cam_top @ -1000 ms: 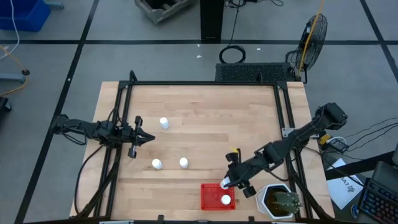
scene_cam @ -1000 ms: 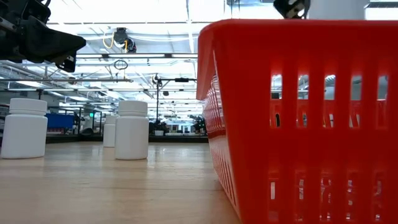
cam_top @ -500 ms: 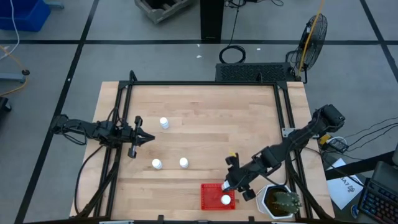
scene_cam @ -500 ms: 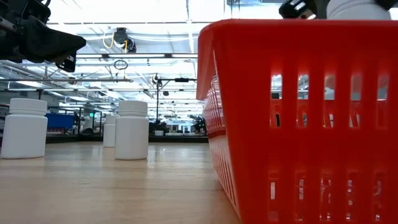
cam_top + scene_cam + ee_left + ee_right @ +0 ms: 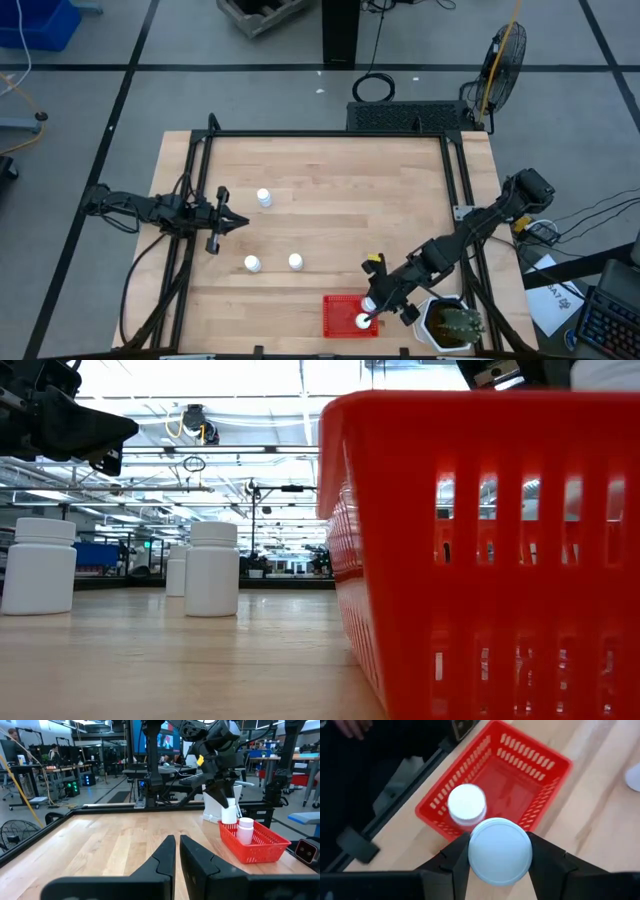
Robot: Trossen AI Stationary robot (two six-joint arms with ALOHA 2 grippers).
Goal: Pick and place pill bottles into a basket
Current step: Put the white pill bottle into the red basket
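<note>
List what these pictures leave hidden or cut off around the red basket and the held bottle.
- Low view: the red mesh plastic basket runs off the right edge, and its wall hides the inside.
- High view: the right gripper covers part of the held white pill bottle.
- Right wrist view: the held bottle's cap hides its body and part of the basket floor.

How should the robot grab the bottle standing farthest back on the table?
That pill bottle stands upright with open wood all around. Probably best to come straight down and pinch its round sides just under the cap. The idle left gripper sits nearest, with its fingers shut, so it would need to open first.
</note>
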